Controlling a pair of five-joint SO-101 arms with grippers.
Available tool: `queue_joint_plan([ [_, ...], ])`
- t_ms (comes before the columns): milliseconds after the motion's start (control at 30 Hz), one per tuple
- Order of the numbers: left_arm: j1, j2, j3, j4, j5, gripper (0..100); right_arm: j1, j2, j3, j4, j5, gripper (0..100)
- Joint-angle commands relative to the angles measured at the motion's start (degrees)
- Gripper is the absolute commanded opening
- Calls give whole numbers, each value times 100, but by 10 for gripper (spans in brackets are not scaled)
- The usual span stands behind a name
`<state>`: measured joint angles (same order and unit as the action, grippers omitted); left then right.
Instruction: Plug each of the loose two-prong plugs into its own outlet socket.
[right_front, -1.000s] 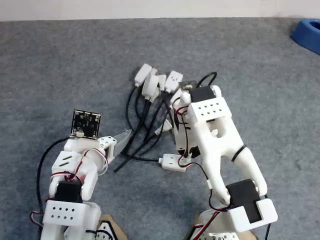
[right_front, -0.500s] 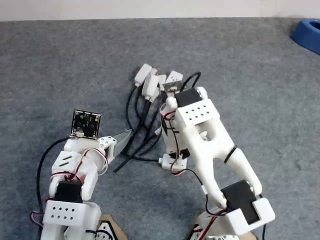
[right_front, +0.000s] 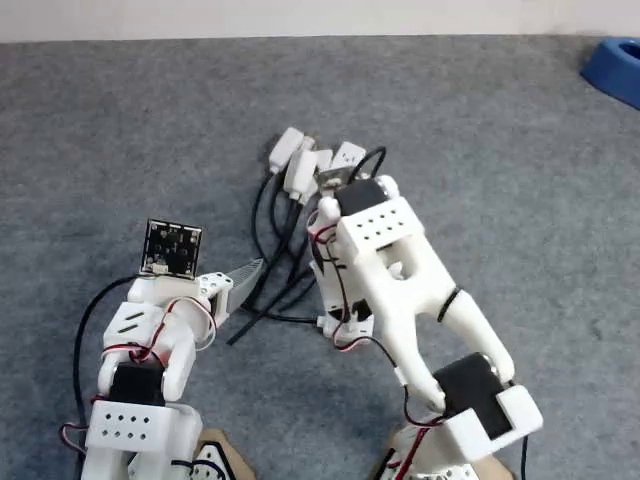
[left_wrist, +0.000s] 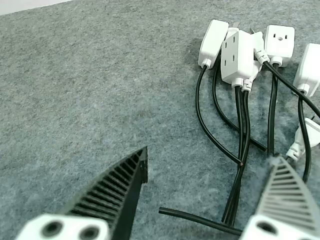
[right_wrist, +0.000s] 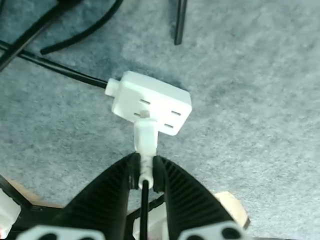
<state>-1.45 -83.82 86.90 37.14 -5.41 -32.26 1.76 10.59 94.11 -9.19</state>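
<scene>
My right gripper (right_wrist: 145, 161) is shut on a white two-prong plug (right_wrist: 146, 137). The plug's front end touches the face of a white outlet socket (right_wrist: 150, 102), which lies flat on the grey carpet. In the high view this socket (right_front: 330, 323) peeks out from under the right arm (right_front: 380, 240). A cluster of other white sockets (left_wrist: 236, 54) and black cords lies farther out. Another loose plug (left_wrist: 306, 139) lies beside the cords. My left gripper (left_wrist: 210, 156) stands open above the carpet, short of the cords, holding nothing. In the high view the left gripper (right_front: 245, 272) is left of the cord bundle.
Black cords (right_front: 285, 240) fan out between the two arms. A blue container (right_front: 615, 65) sits at the far right corner. Open carpet (right_front: 120, 130) stretches to the left and the far side.
The right arm has swung to the left over the near socket, carrying the plug. The left arm has kept still.
</scene>
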Motion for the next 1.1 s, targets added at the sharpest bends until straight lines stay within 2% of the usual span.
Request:
queue_joint_plan([
  [0, -31, -22, -31, -97, 44, 364, -110, 374, -259, -92, -88, 7],
  [300, -22, -22, -31, -97, 44, 364, -4, 514, -1297, 224, -88, 7],
  [467, -31, -22, -31, -97, 44, 364, 4, 523, -1165, 207, -334, 7],
  [867, -31, -22, -31, -97, 44, 364, 233, 488, -620, 426, -167, 7],
  [1067, -31, -22, -31, -97, 44, 364, 233, 532, -593, 145, -167, 7],
])
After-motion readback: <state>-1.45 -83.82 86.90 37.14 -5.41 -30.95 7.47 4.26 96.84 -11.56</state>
